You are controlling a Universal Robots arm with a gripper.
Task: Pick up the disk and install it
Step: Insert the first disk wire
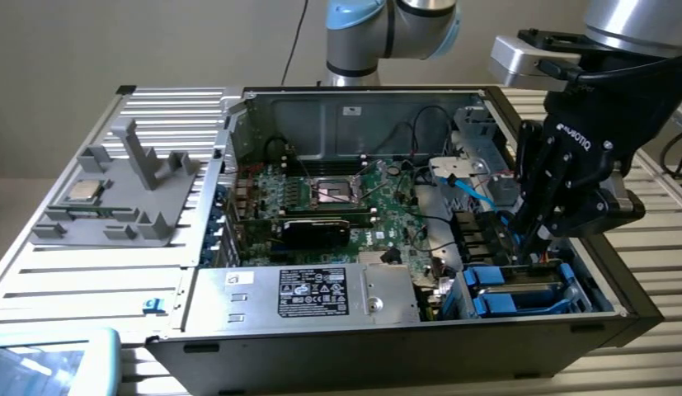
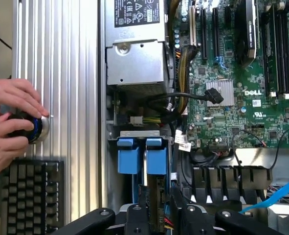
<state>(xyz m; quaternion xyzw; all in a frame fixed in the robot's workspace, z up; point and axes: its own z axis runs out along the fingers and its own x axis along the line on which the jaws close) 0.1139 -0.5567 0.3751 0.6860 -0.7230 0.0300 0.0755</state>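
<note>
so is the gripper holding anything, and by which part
No: the gripper is empty, its fingers part open above the blue drive bay.

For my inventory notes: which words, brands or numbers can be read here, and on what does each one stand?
"DELL": white print on the green motherboard.
Sticker on the silver power supply box: print too small to read.
White lettering on the gripper body: "ROBOTIQ".

The flat rectangular silver-grey hard drive framed by a bright blue plastic carrier (image 1: 524, 290) is seen seated in the drive bay at the front corner of the open black computer case (image 1: 406, 342), beside the silver power-supply box. Its two blue end tabs (image 2: 142, 155) are seen side by side at the bay's opening.
</note>
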